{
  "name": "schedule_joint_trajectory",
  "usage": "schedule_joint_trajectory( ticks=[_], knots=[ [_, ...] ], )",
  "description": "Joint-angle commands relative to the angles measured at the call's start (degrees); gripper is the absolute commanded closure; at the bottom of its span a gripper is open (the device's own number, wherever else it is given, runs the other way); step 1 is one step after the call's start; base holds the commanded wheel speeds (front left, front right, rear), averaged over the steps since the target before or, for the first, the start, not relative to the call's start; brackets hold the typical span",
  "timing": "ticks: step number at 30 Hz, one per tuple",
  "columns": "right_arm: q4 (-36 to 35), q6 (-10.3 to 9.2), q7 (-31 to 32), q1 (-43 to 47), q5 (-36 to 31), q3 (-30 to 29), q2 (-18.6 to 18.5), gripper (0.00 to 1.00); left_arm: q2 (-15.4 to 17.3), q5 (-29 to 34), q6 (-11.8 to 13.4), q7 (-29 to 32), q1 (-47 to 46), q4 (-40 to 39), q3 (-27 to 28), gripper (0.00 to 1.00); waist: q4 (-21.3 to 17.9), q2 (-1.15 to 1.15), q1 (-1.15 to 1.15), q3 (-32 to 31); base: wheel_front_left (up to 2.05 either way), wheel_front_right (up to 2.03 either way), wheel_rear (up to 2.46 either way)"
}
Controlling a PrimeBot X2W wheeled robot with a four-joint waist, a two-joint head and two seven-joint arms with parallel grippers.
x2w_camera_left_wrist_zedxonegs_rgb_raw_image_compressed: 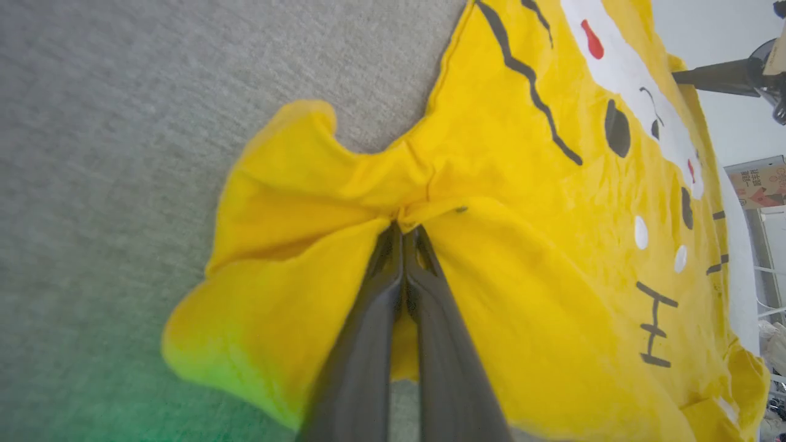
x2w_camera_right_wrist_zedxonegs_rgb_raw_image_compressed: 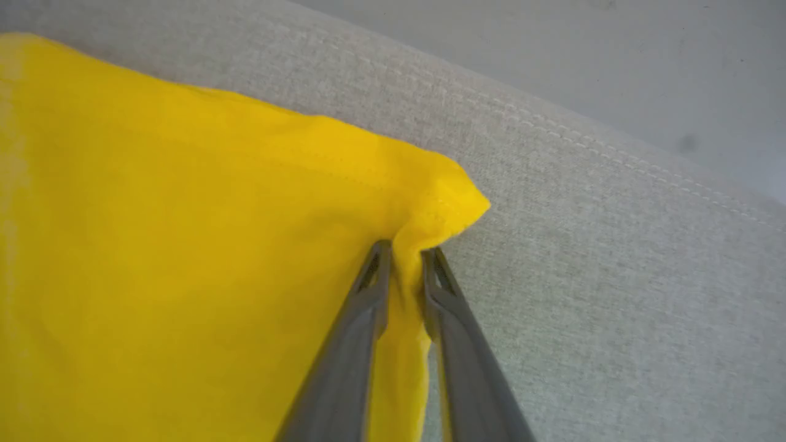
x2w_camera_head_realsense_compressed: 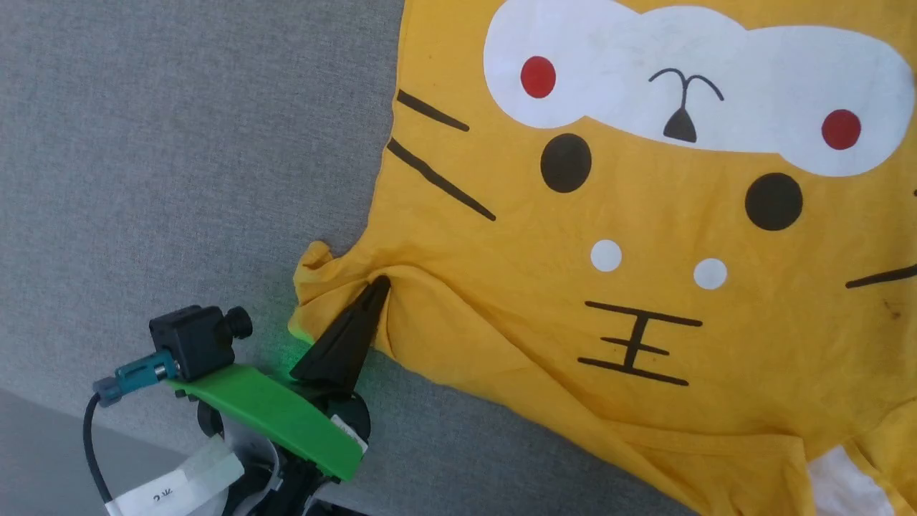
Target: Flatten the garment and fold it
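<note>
Closest to the lens, the left gripper (x2w_camera_head_realsense_compressed: 380, 285) is clamped on a pinch of cloth where the crumpled sleeve (x2w_camera_head_realsense_compressed: 315, 276) meets the body of the garment (x2w_camera_head_realsense_compressed: 645, 236), at about 7 o'clock in the head view. The garment lies print side up on the grey table (x2w_camera_head_realsense_compressed: 179, 143), reaching from the centre out past 3 o'clock. In the right wrist view the right gripper (x2w_camera_right_wrist_zedxonegs_rgb_raw_image_compressed: 406, 248) is narrowed on a raised ridge of cloth at a corner of the garment (x2w_camera_right_wrist_zedxonegs_rgb_raw_image_compressed: 184, 245), at about 6 o'clock. Flattening looks partly done. The printed body is mostly smooth, but the sleeve is bunched and creases run from the left pinch towards 5 o'clock. No fold looks made yet, so the folding is probably all left to do. A green bracket (x2w_camera_head_realsense_compressed: 272, 416) carrying a small black camera (x2w_camera_head_realsense_compressed: 197, 340) sits at 7 o'clock. Nothing lies on the cloth. The table's stitched edge (x2w_camera_right_wrist_zedxonegs_rgb_raw_image_compressed: 614, 153) runs close past the right-hand corner, which may limit how far that corner can be drawn out.
</note>
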Motion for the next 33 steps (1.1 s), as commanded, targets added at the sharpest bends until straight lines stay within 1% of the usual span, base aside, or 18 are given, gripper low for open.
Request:
schedule_joint_trajectory(
  ticks=[1,2,3,7,10,13,17,19,23,26,30,33],
  knots=[
    [0.1,-0.08,-0.8,2.5,0.4,-0.8,0.0,1.0,0.8,-0.5,1.8,0.8,-0.2,3.9,0.8,1.0,-0.6,0.0,0.0,-1.6,0.0,0.0,0.0],
    [-0.2,-0.08,-2.0,2.7,0.6,-1.3,0.1,1.0,0.6,-0.7,1.7,0.7,-0.3,4.2,0.9,1.0,-0.8,0.0,0.0,-2.4,0.0,0.0,0.0],
    [-0.5,-0.08,-5.8,4.0,2.3,-2.3,0.7,1.0,0.6,-1.1,1.5,0.6,-0.6,5.9,1.3,1.0,-1.8,0.0,0.0,-5.8,0.0,0.0,0.0],
    [-0.5,-0.08,-9.8,7.0,6.9,-2.4,0.7,1.0,0.9,-1.0,1.8,0.4,-0.5,8.0,1.7,1.0,-4.2,0.0,0.0,-11.9,0.0,0.0,0.0],
    [-1.5,-0.08,-12.4,10.7,10.3,-0.8,-0.9,1.0,1.2,-0.7,2.5,0.4,0.1,9.4,1.9,1.0,-6.3,0.0,0.0,-16.6,0.0,0.0,0.0],
    [-3.4,-0.08,-15.0,16.4,15.0,1.3,-3.1,1.0,1.1,-0.5,3.0,0.3,0.8,10.7,1.6,1.0,-8.9,0.0,0.0,-22.4,0.0,0.0,0.0],
    [-8.2,-0.08,-16.4,25.9,21.5,4.5,-6.1,1.0,1.6,0.7,3.6,-0.3,2.3,11.9,1.1,1.0,-12.3,0.0,0.0,-29.2,0.0,0.0,0.0],
    [-11.4,-0.08,-15.9,31.8,24.5,5.9,-7.5,1.0,1.7,0.9,4.1,-0.2,3.3,12.3,0.7,1.0,-13.7,0.0,0.0,-31.7,0.0,0.0,0.0],
    [-18.4,-0.08,-14.8,44.4,28.7,6.3,-9.2,1.0,2.1,1.7,4.9,0.2,4.7,13.0,-0.3,1.0,-16.1,0.0,0.0,-35.4,0.0,0.0,0.0],
    [-23.1,-0.08,-14.2,54.1,30.1,5.5,-8.7,1.0,1.6,1.8,5.3,0.2,5.5,13.4,-0.9,1.0,-17.0,0.0,0.0,-37.2,0.0,0.0,0.0],
    [-28.0,-0.08,-13.4,67.7,32.4,5.4,-4.7,1.0,1.4,1.8,5.4,0.2,6.0,14.1,-1.3,1.0,-17.7,0.0,0.0,-38.3,0.0,0.0,0.0],
    [-28.9,-0.08,-13.1,75.1,33.8,5.9,-1.3,1.0,1.4,1.8,5.3,0.3,5.9,14.5,-1.6,1.0,-17.5,0.0,0.0,-38.6,0.0,0.0,0.0]
  ],
)
